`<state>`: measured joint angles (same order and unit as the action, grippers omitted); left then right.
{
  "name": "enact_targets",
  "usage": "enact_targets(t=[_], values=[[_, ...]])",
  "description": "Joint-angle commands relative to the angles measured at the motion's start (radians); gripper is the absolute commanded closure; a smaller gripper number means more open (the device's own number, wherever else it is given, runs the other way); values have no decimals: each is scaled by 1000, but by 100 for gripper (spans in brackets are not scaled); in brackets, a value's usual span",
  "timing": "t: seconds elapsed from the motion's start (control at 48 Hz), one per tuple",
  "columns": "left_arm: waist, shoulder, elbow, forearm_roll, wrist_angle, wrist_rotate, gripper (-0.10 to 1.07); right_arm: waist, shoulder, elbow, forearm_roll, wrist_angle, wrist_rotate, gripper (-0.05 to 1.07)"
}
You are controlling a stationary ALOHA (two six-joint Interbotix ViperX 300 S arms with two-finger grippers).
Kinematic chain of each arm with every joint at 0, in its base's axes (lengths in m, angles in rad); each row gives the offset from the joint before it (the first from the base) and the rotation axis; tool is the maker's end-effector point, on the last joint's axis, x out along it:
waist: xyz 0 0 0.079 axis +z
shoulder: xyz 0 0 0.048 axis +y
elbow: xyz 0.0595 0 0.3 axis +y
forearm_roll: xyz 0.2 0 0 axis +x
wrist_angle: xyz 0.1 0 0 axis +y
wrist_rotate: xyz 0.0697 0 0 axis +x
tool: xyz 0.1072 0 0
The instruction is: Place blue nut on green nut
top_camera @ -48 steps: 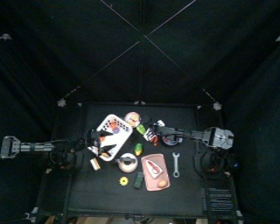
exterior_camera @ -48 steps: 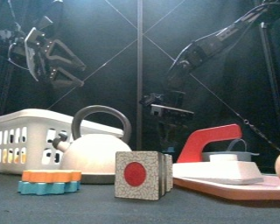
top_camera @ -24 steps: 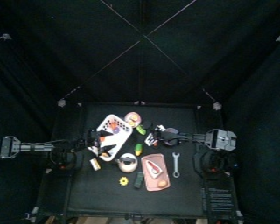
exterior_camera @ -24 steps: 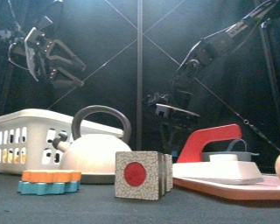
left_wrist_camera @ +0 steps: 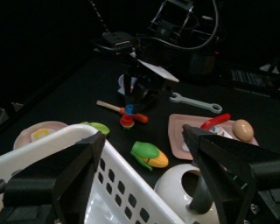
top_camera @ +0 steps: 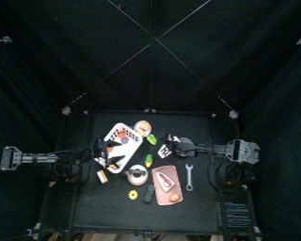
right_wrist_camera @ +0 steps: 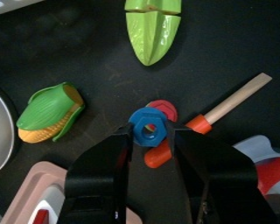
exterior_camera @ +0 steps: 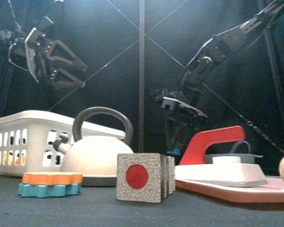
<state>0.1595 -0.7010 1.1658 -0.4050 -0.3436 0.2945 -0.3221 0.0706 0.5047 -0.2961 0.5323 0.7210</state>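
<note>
The blue nut (right_wrist_camera: pixel 149 129) is held in my right gripper, above a red and orange toy piece (right_wrist_camera: pixel 157 156). It also shows in the left wrist view (left_wrist_camera: pixel 129 109). My right gripper (right_wrist_camera: pixel 150 136) is low over the table and closed on the nut, with one jaw on each side of it. It hangs mid-table in the front view (exterior_camera: pixel 176 110). A green wedge-shaped piece (right_wrist_camera: pixel 154 31) lies a little beyond the nut. I see no clear green nut. My left gripper (exterior_camera: pixel 43 58) is open and empty, held high over the white basket (left_wrist_camera: pixel 60 188).
A corn cob (right_wrist_camera: pixel 49 112) and a wooden stick with an orange end (right_wrist_camera: pixel 230 99) lie close to the blue nut. A kettle (exterior_camera: pixel 97 151), a red-dot block (exterior_camera: pixel 138 176), stacked gears (exterior_camera: pixel 52 183) and a pink tray (exterior_camera: pixel 245 189) stand at the front.
My right gripper has moved a little over the table and turned slightly. The left arm has not moved.
</note>
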Motion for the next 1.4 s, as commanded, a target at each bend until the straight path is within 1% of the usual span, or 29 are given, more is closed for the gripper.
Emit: enact_targets(t=[0.0, 0.479, 0.875, 1.375], values=[[2, -2, -12, -2, -5, -2, -6, -11, -11, -14, -3, -17, -5, 41], [0, -2, -12, -2, -5, -2, -6, -31, 2, 9, -2, -28, -3, 41], [2, -2, -12, 0, -5, -2, -6, -35, 32, -3, -8, -32, -3, 40], [3, 0, -11, 0, -5, 0, -6, -41, 32, -5, -12, -46, -5, 39]])
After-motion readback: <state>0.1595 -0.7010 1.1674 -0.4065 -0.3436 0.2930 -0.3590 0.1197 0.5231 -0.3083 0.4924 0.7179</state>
